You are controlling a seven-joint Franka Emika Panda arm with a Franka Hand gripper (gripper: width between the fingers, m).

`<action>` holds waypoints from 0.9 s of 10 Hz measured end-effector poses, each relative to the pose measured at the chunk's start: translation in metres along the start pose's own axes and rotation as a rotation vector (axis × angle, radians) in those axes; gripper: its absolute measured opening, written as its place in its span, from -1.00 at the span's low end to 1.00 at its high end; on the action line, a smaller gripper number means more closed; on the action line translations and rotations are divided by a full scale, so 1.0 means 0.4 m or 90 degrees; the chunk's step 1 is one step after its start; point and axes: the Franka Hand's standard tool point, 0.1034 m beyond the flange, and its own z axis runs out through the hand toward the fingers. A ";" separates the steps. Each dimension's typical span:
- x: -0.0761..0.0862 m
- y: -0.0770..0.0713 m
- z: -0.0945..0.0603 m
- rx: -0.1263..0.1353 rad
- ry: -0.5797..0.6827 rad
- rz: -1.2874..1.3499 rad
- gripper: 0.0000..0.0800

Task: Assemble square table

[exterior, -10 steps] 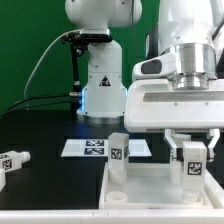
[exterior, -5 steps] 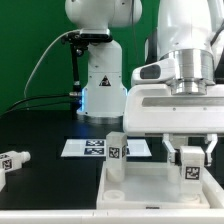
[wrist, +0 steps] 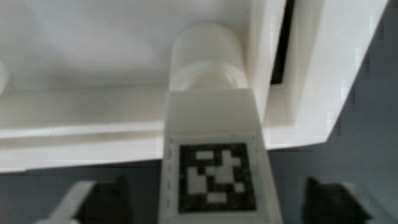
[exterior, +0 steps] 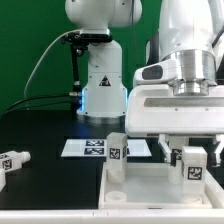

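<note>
The white square tabletop (exterior: 150,196) lies near the front, its raised rim visible. One tagged white leg (exterior: 117,153) stands upright at its back corner on the exterior view's left. A second tagged leg (exterior: 190,166) stands at the back corner on the right. My gripper (exterior: 192,156) hangs right over this second leg, open, with a finger (exterior: 171,155) on each side of it. In the wrist view the leg (wrist: 214,130) runs between the dark fingers (wrist: 93,200), and a gap shows on both sides. The tabletop's rim (wrist: 107,110) lies beyond it.
A loose tagged leg (exterior: 12,163) lies on the black table at the exterior view's left. The marker board (exterior: 92,147) lies flat behind the tabletop. The robot's white base (exterior: 100,85) stands at the back, with a cable beside it.
The jaws have kept the same opening around the right-hand leg, which stays standing in its corner. The arm itself has hardly moved.
</note>
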 end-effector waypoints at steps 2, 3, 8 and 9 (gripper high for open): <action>0.040 -0.006 -0.019 0.009 -0.068 0.014 0.58; 0.052 0.001 -0.020 0.012 -0.134 0.025 0.58; 0.036 -0.001 -0.014 0.014 -0.312 0.066 0.62; 0.028 -0.004 -0.010 0.013 -0.308 0.065 0.62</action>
